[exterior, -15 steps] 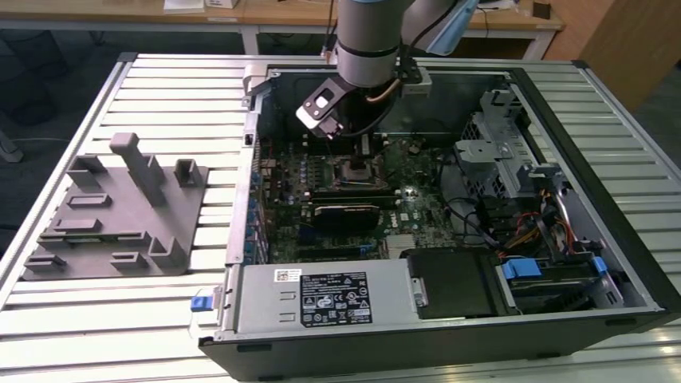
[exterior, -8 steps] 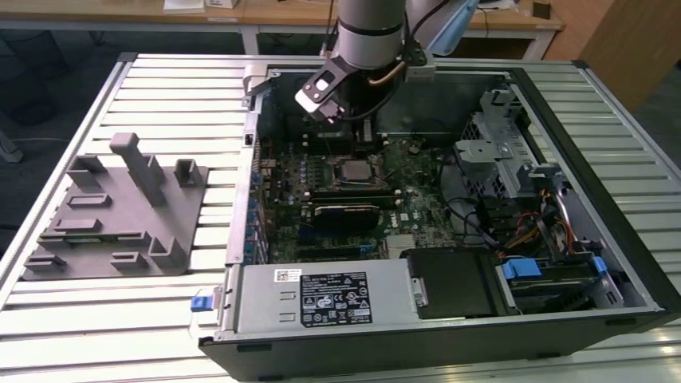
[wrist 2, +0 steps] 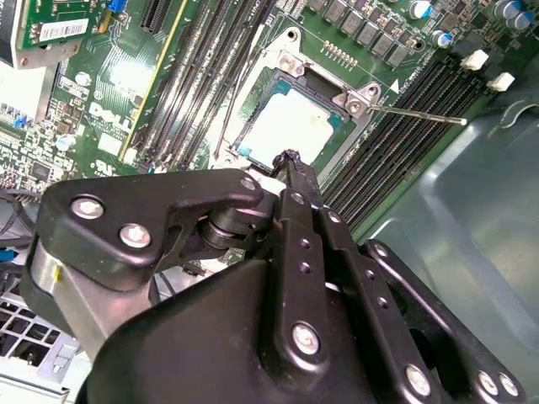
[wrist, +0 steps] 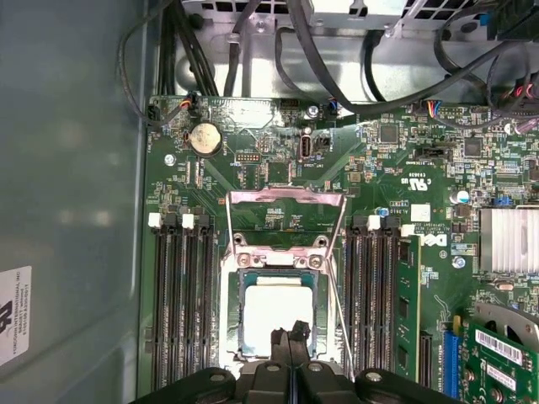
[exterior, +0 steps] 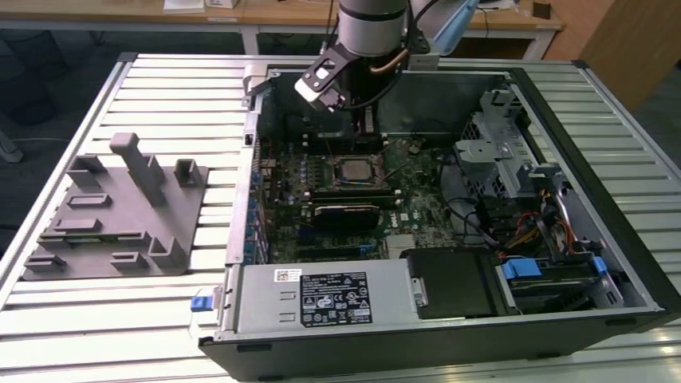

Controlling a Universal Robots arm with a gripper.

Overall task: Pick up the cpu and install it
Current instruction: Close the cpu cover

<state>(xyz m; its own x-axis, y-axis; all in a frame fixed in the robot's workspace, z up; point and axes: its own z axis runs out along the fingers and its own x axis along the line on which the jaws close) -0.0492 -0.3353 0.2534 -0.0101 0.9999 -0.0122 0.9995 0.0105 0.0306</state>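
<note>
End effector [wrist: 291,335] hovers closed over one edge of cpu [wrist: 274,308].

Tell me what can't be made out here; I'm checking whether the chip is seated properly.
1. First wrist view: the gripper covers one edge of the chip.
2. Second wrist view: the gripper hides one corner of the socket.
3. Exterior view: the chip is too small to tell whether it lies flat; the arm hides part of the board.
</note>
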